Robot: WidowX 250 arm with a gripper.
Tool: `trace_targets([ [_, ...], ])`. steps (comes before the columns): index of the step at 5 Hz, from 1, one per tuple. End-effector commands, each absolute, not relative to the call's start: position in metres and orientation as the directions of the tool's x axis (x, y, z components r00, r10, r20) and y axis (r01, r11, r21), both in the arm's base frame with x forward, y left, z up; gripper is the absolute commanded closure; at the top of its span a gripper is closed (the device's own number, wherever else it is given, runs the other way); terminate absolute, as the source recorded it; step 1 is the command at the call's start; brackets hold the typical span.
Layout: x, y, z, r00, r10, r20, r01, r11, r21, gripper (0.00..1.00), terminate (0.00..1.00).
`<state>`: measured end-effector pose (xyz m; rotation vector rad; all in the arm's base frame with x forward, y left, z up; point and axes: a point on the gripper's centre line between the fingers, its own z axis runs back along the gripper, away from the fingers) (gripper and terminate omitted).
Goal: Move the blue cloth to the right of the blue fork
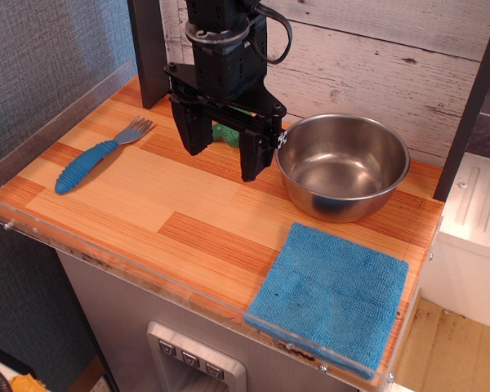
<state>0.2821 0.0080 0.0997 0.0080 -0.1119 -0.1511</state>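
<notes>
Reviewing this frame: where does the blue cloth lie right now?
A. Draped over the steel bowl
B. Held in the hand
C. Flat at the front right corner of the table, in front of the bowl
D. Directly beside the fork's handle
C: the blue cloth lies flat at the table's front right corner, in front of the steel bowl, far from the blue fork, with the hand open and empty.

Blue cloth (331, 298): bright blue throughout, fuzzy weave, with a few small dark specks. Blue fork (98, 156): bright blue ribbed handle, grey tines. Steel bowl (344, 166): plain silver-grey, mirror-like inside. Gripper (225, 153): black (body and both fingers alike). Green object (225, 133) behind the gripper: vivid green, otherwise hidden. Wooden tabletop (147, 208): orange-and-tan striped planks in alternating light and dark blocks, edged by a clear plastic rim. Back wall (367, 61): whitewashed boards with grey grain. Left panel (41, 57): grey-blue, finely textured.
</notes>
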Motion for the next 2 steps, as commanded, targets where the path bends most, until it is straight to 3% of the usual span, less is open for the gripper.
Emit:
trace_targets([
  [1, 0.282, 0.008, 0.1, 0.982, -0.151, 0.111, 0.15, 0.989, 0.016, 0.0, 0.0],
  [2, 0.274, -0.009, 0.093, 0.98, -0.17, 0.107, 0.172, 0.985, -0.001, 0.0, 0.0],
])
